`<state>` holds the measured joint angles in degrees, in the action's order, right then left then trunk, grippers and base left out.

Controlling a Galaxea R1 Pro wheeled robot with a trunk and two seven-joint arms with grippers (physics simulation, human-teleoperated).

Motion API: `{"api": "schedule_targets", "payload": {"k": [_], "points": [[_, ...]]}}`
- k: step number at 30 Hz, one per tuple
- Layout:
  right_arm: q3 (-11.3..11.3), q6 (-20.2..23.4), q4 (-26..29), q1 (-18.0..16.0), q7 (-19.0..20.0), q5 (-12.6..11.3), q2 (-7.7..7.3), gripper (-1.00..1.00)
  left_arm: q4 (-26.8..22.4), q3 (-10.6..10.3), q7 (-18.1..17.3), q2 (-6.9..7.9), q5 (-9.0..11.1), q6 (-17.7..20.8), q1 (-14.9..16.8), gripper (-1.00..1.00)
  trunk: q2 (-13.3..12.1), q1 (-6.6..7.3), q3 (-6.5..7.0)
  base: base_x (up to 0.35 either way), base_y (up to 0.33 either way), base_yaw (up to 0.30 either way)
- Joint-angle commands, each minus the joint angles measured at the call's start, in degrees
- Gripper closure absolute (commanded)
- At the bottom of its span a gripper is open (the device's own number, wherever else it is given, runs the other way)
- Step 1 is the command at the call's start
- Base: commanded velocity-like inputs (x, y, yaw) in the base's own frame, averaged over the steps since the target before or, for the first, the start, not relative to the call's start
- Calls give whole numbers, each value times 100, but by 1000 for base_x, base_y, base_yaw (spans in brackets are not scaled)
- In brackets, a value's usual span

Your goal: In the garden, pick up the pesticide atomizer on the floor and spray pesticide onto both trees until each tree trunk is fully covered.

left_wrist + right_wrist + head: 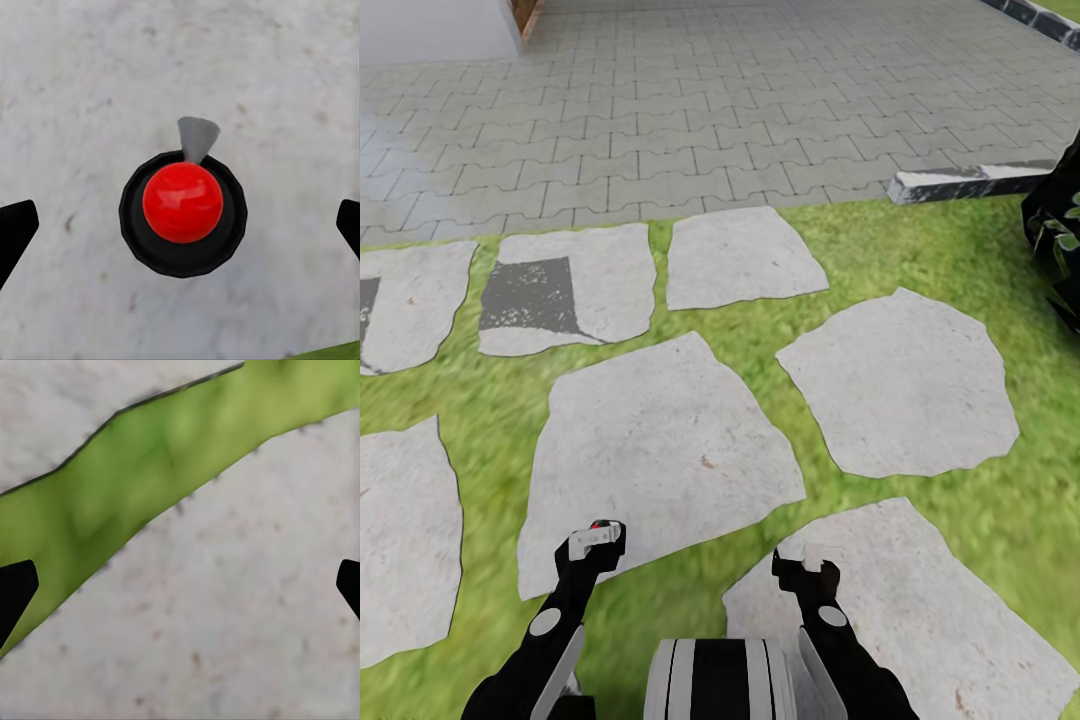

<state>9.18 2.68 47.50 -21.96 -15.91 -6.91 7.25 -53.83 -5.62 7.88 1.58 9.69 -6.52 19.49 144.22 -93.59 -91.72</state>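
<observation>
Between left hand (180, 225) tips: pesticide atomizer (183, 214).

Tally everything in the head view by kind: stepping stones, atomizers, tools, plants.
stepping stones: 7
pesticide atomizer: 1
tools: 2, the left tool and the right tool
dark-leaved plant: 1
total: 11

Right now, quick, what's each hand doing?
Left hand: open, the pesticide atomizer between its fingers, untouched.
Right hand: open, holding nothing.
</observation>
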Motion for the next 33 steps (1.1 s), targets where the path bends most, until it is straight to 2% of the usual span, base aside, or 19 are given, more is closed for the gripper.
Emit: {"api": "schedule_targets", "payload": {"k": [1,28,29,33], "points": [[24,22,11,-1,-44,-56,-6,-100,2,-36,47,9,60,-24,2,-100,1,1,-4,0,0,0],[23,13,11,-1,-44,-56,-13,-100,-4,-35,59,9,71,-32,2,-100,1,1,-6,0,0,0],[23,13,9,-1,-44,-56,-13,-100,-4,-35,56,9,71,-32,2,100,1,1,-6,0,0,0],[23,13,8,-1,-44,-56,-13,-100,-4,-36,61,9,64,-33,2,100,1,1,-6,0,0,0]]}}
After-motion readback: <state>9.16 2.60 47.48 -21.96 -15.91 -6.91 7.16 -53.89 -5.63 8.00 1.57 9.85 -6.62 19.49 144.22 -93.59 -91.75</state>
